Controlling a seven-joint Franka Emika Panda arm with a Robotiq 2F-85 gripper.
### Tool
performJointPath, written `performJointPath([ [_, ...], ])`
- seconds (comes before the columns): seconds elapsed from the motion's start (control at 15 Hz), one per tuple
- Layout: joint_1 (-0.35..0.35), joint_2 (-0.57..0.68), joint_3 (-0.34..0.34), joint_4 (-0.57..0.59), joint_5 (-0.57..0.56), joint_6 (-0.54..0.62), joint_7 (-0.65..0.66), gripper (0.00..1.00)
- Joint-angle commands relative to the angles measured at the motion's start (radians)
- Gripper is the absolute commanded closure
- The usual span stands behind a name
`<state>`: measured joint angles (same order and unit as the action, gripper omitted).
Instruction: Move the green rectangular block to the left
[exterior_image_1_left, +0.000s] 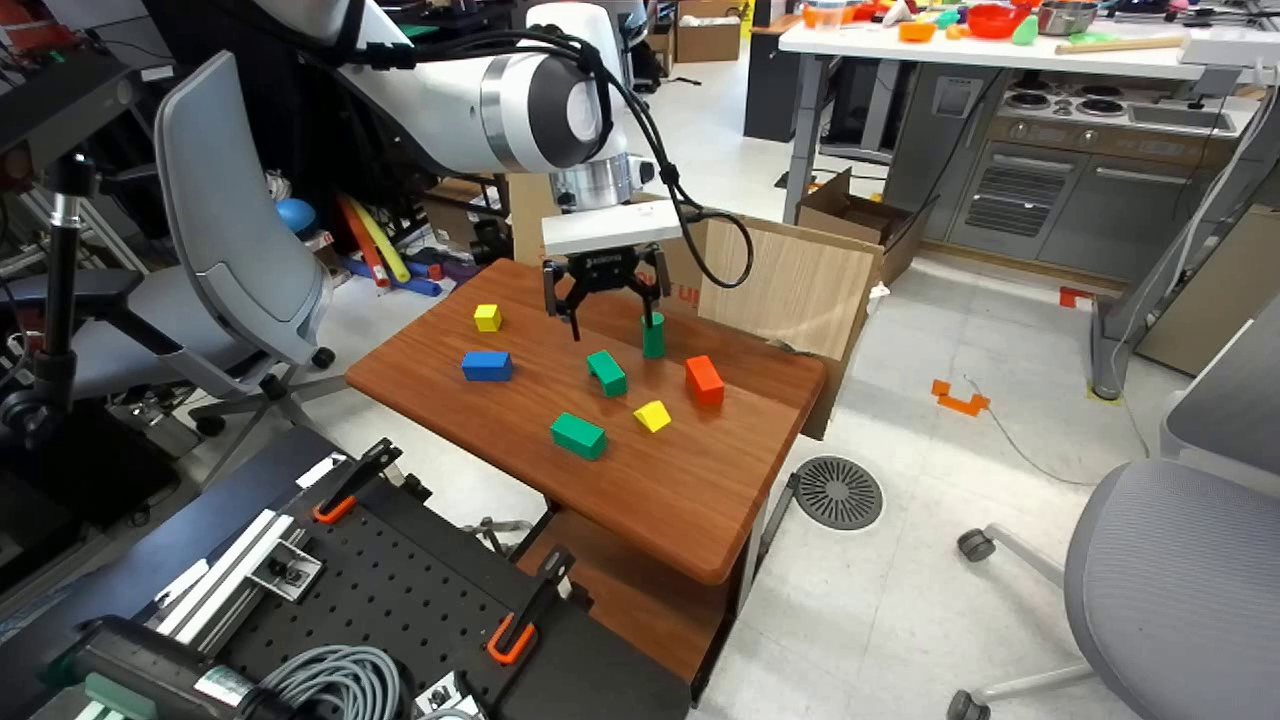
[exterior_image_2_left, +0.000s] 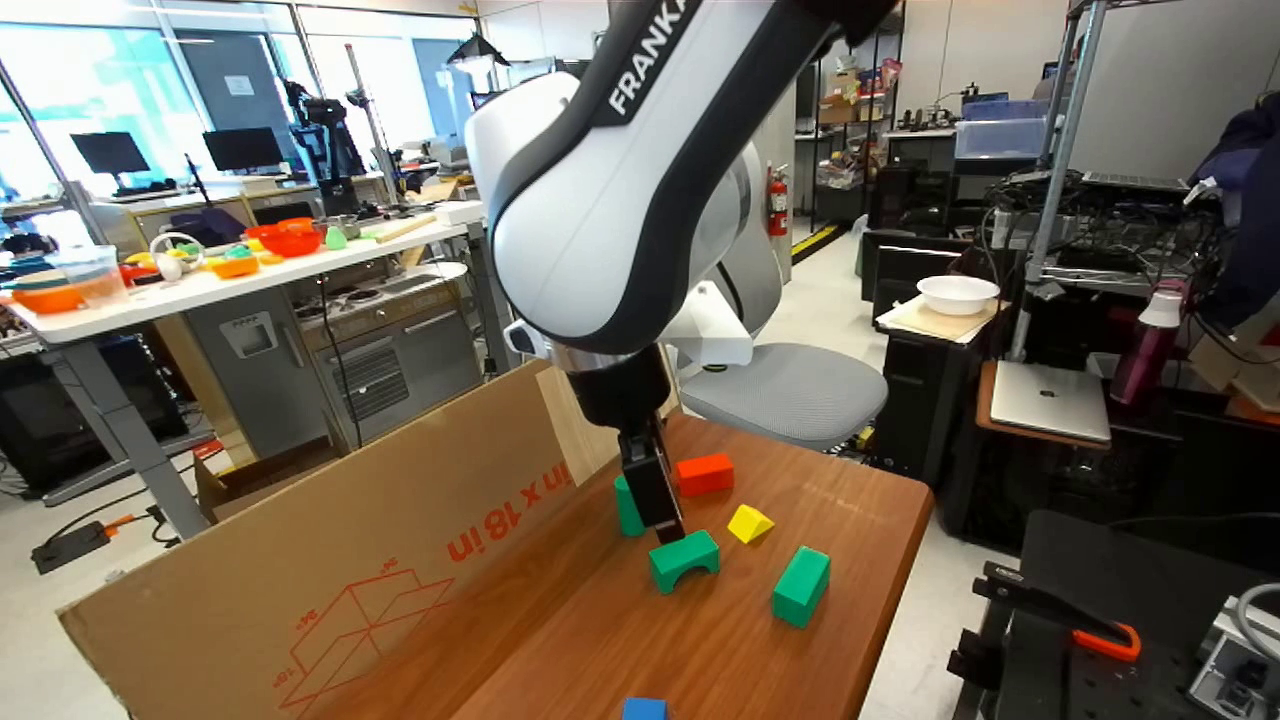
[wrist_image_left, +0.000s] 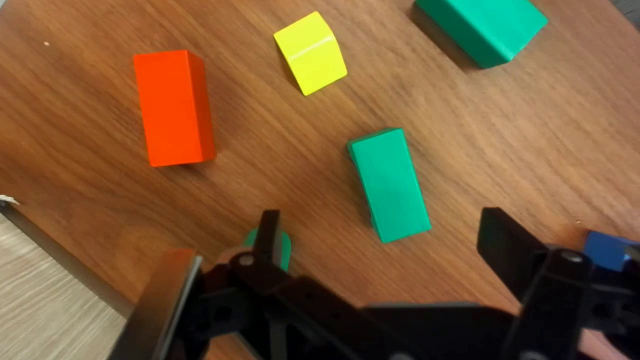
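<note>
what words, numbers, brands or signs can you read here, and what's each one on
"FRANKA": on the robot arm, last letter at the picture's edge
"in x 18 in": red print on the cardboard sheet
Too small: figures around the red drawing below it; lettering above the jaws
Too blurred: white label on the dark cylinder; paper on the grey door

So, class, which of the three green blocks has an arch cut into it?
The middle green block, between the upright green cylinder and the green rectangular block; only it shows a curved notch underneath.
</note>
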<state>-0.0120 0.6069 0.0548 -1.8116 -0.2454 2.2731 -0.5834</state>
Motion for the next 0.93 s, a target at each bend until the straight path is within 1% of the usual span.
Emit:
performJointPath([
  [0.0, -0.015, 0.035, 0.024, 0.03, 0.021, -0.034, -0.011, 0.0],
  [0.6, 0.0, 0.121, 0.021, 0.076, 0.0, -0.036, 0.005, 0.0],
  [0.67, 0.0, 0.128, 0.023, 0.083, 0.002, -0.041, 0.005, 0.25],
  [0.73, 0.003, 0.134, 0.023, 0.089, 0.0, -0.042, 0.007, 0.26],
  [0.8, 0.005, 0.139, 0.024, 0.093, -0.001, -0.044, 0.007, 0.32],
  [0.87, 0.007, 0.141, 0.024, 0.096, -0.003, -0.043, 0.008, 0.42],
])
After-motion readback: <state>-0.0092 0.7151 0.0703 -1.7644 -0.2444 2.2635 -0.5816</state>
